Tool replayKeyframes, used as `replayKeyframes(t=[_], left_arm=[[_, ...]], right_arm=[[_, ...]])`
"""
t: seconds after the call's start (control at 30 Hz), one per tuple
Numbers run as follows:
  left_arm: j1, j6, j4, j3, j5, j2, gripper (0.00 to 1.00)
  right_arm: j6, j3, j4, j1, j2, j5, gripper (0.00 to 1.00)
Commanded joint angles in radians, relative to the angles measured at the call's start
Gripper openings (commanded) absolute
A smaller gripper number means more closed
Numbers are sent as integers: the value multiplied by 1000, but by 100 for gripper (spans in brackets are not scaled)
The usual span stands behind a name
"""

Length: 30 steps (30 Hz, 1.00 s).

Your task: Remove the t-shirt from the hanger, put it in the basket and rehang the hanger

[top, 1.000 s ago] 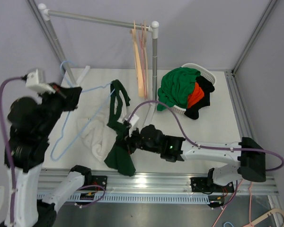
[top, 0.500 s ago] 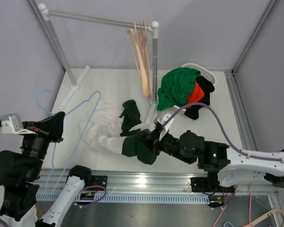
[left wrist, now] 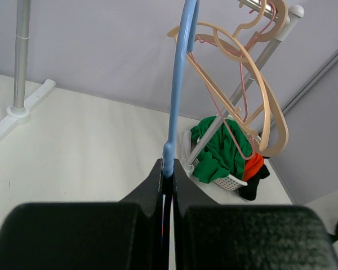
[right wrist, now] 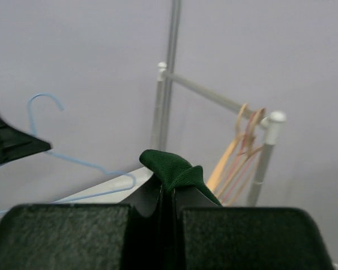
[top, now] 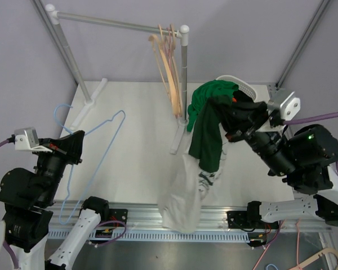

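L jaws: left gripper (left wrist: 168,175) pressed shut on blue hanger (left wrist: 178,84) wire | R jaws: right gripper (right wrist: 170,194) pinching a fold of the dark green t-shirt (top: 207,135), which is clear of the hanger, white fabric (top: 183,197) hanging past the near rail (top: 158,216) | room: bare table (top: 141,112) between hanger and shirt; rack (top: 184,67) and basket (top: 245,87) close behind the shirt | pose: 2 arms raised, wrists at opposite sides

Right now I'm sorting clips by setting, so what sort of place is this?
Most likely a lab test cell staged for laundry work, not a home: a clothes rail with hangers, a basket heaped with clothes, and bare grey walls boxing in a white table.
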<state>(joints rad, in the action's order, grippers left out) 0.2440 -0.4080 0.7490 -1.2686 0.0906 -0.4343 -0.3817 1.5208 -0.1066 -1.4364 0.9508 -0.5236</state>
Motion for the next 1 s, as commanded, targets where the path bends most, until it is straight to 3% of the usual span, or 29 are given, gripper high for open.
replayKeyframes(t=[0.0,0.13,0.23,0.33,0.37,0.43,0.47,0.6,0.7,0.97], left_arm=[[-2,21,-36,-26,-17,-17,1],[-2,21,-37,-25,-20,-24,1],[-2,21,-42,-25,-28,-27,1],[-2,23,-45,-23,-31,-30,1],[-2,23,-45,-23,-32,-32,1],[-2,24,-42,-26,-38,-34,1],[-2,24,-42,-25,-40,-35,1],[-2,32,-40,-23,-48,-32,1],[-2,35,-43,-9,-48,-37,1],[-2,32,-80,23,-68,-60,1]], right_arm=[[-172,139,70,86,32,51,0],[-227,234,78,195,87,118,0],[-233,362,-23,241,167,195,0],[-289,415,-39,281,267,186,0],[-281,427,-32,357,301,212,0],[-208,490,-50,489,333,293,0],[-95,509,-64,654,357,412,0],[158,538,25,998,413,664,0],[277,564,106,1141,472,738,0],[515,711,406,1326,684,774,0]])
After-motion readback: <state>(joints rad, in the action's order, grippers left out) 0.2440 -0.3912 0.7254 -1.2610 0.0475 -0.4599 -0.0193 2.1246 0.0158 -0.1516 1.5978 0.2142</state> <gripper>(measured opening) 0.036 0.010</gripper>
